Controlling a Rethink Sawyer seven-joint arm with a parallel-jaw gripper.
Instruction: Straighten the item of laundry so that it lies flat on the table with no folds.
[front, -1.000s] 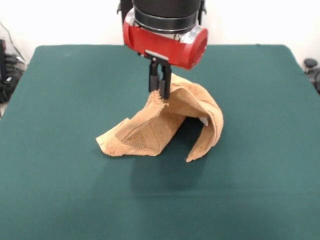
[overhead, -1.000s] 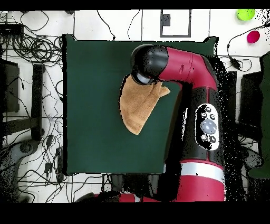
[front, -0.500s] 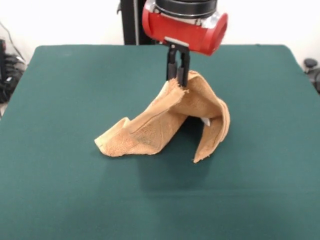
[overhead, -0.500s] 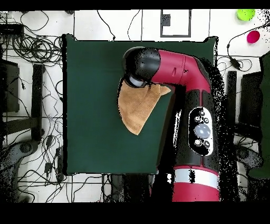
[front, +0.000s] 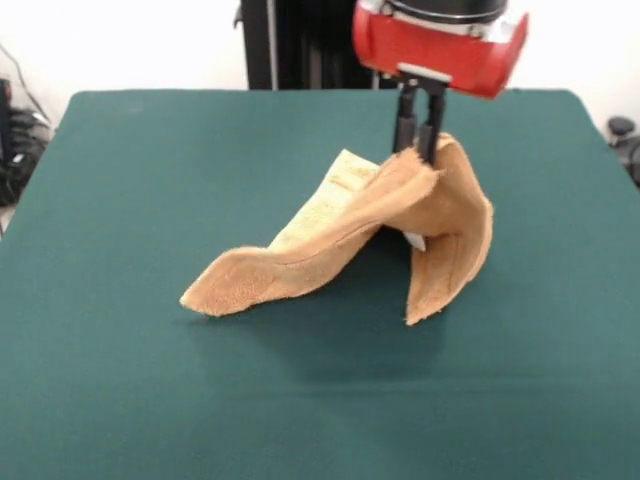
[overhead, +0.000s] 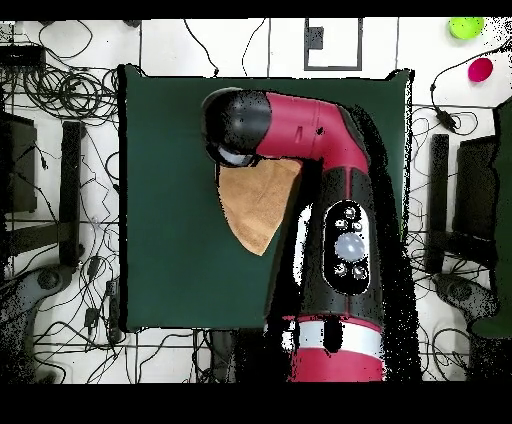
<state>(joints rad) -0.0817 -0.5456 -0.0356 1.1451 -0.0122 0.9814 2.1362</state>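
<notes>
The item of laundry is a tan-orange terry towel, lifted at one point into a tent shape. My gripper is shut on its raised top edge, right of the table's middle in the front view. One end trails down to the table at the left, the other hangs to the cloth at the right. From overhead the towel shows as a triangle below the arm's black head, which hides the gripper.
The dark green table top spreads wide on all sides of the towel. Cables and gear lie on the floor beyond the table's edges. The red arm crosses the table from the base side.
My gripper has carried the held towel edge to the right in the front view and a little higher. The towel has stretched out longer, and its left end stays on the table.
</notes>
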